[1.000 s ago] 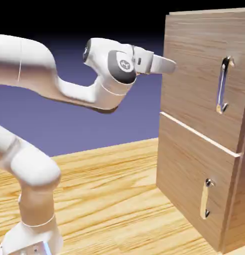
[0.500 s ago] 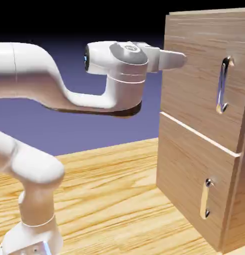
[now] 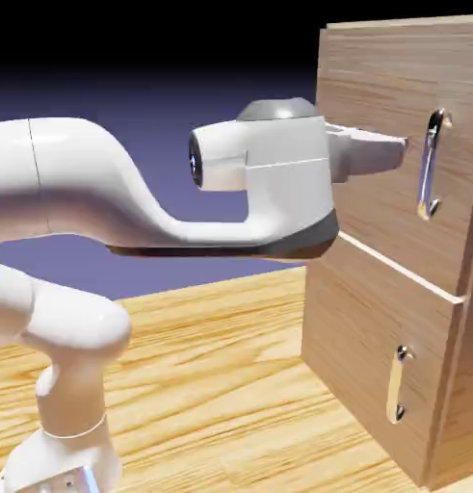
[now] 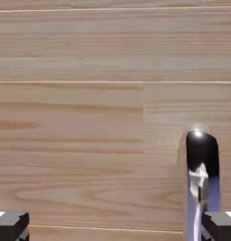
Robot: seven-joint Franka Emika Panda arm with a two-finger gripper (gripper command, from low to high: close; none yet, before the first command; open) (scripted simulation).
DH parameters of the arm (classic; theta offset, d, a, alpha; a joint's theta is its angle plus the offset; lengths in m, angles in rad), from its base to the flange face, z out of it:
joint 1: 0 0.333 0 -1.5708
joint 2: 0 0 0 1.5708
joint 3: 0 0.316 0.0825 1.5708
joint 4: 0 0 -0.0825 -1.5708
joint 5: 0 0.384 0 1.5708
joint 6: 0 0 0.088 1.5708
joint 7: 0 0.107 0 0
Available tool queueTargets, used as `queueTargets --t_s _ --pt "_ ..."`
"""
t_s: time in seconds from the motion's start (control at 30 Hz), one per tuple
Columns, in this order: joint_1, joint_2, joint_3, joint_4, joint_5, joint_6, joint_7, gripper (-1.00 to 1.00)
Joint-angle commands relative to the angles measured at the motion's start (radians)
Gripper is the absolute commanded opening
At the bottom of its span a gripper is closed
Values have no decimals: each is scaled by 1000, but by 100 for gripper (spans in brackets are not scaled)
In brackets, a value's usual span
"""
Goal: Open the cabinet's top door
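Observation:
The cabinet [image 3: 467,385] is a tall wood-grain box at the exterior view's right. Its top door [image 3: 384,77] is the upper panel, standing shut, with a long curved silver handle [image 3: 431,164]. My gripper [image 3: 394,149] reaches level toward that panel, its tips just left of the handle's upper half and apart from it. In the hand view the top door [image 4: 89,117] fills the picture and the handle [image 4: 202,160] shows at the lower right, just above the right fingertip [image 4: 219,227]. The gripper [image 4: 115,228] is open with nothing between its fingers.
Below the top door sits a second panel [image 3: 355,337] with a small silver handle [image 3: 399,383]; its top edge juts out a little from the front. The cabinet stands on a wooden table [image 3: 211,385]. The arm's base rises at the lower left.
The hand has travelled right toward the cabinet and rolled about its axis. Its fingertips went from the door's left edge to just beside the long handle. The jaws stayed open.

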Motion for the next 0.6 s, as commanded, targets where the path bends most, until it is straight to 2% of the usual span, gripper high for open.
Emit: queueTargets --t_s 0.0,0.13,0.3,0.33,0.57 --pt "12 -6 -17 11 -44 3 32 0" --pt "48 -23 -64 43 -168 13 123 0" --pt "219 31 -159 153 -175 -25 124 0" --pt "219 31 -159 153 -175 -25 124 -100" --pt "2 48 -22 -3 -116 -112 145 -100"
